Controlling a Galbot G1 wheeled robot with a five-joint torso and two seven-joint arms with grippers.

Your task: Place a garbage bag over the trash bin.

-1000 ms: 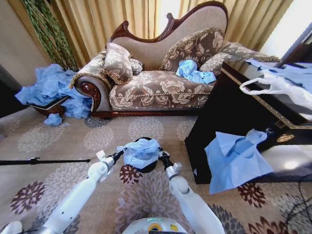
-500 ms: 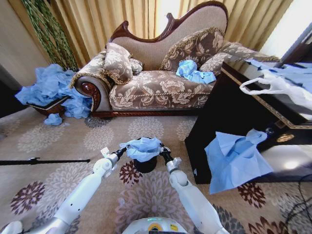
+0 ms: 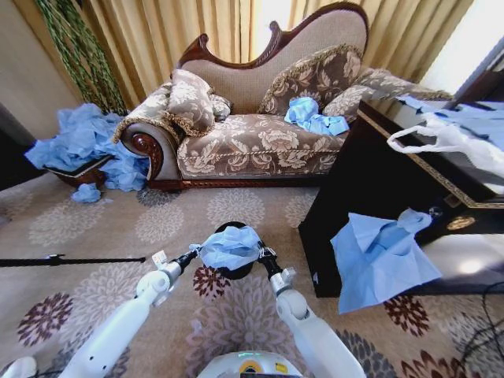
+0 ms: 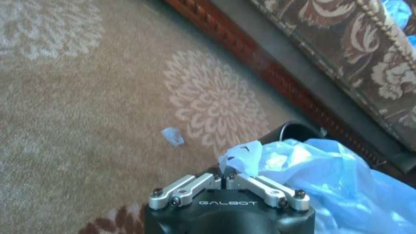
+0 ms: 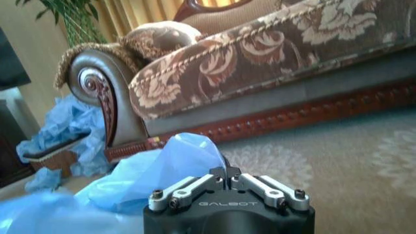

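Both tools stay clamped on the garbage bag (image 3: 229,247), the left tool (image 3: 194,253) at its 9 o'clock edge, the right tool (image 3: 262,253) at 3 o'clock. Since half a second ago the bag has dropped lower, now draped over the trash bin (image 3: 233,272) on the carpet.

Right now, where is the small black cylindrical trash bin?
In the head view, the small black cylindrical trash bin stands on the floral carpet between both grippers, mostly hidden under the crinkly light-blue garbage bag.
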